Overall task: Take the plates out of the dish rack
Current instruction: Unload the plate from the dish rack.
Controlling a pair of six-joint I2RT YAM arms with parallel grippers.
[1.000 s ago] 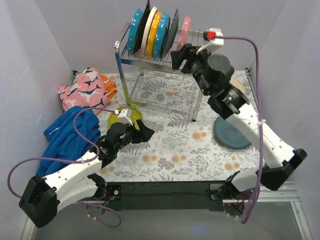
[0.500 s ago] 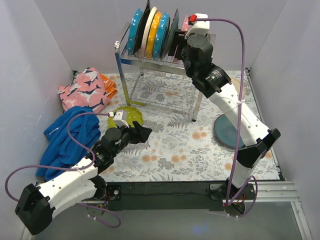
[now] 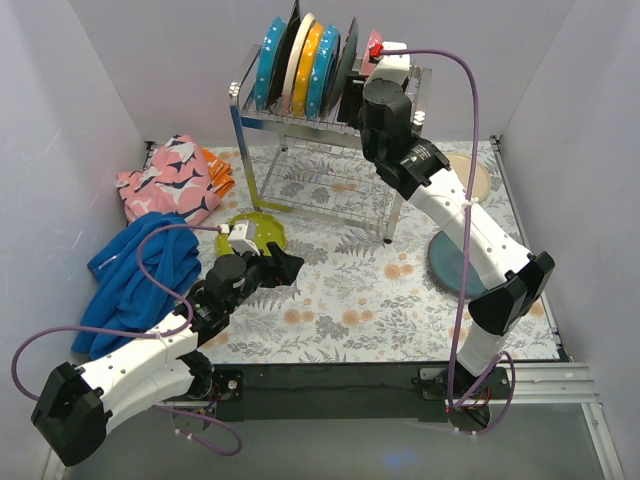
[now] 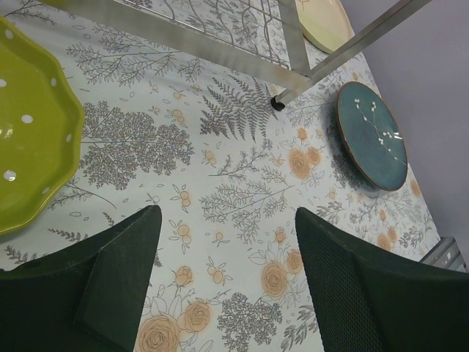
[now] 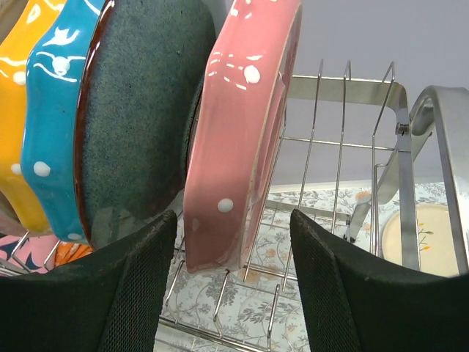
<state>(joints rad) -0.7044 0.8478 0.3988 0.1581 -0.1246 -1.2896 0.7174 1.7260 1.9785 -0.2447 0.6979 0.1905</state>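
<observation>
The chrome dish rack stands at the back and holds several upright plates: teal dotted, orange, dark blue-grey and pink at the right end. My right gripper is open at the rack. In the right wrist view its jaws stand on either side of the pink plate's lower edge, not touching it. The dark blue-grey plate is beside it. My left gripper is open and empty over the table.
A lime green plate lies on the table by the left gripper. A dark teal plate and a cream plate lie at the right. A blue cloth and a pink patterned cloth lie at the left. Walls close in on both sides.
My right arm has lowered a little at the rack's right end, bringing its open jaws around the pink plate. The left arm has barely moved.
</observation>
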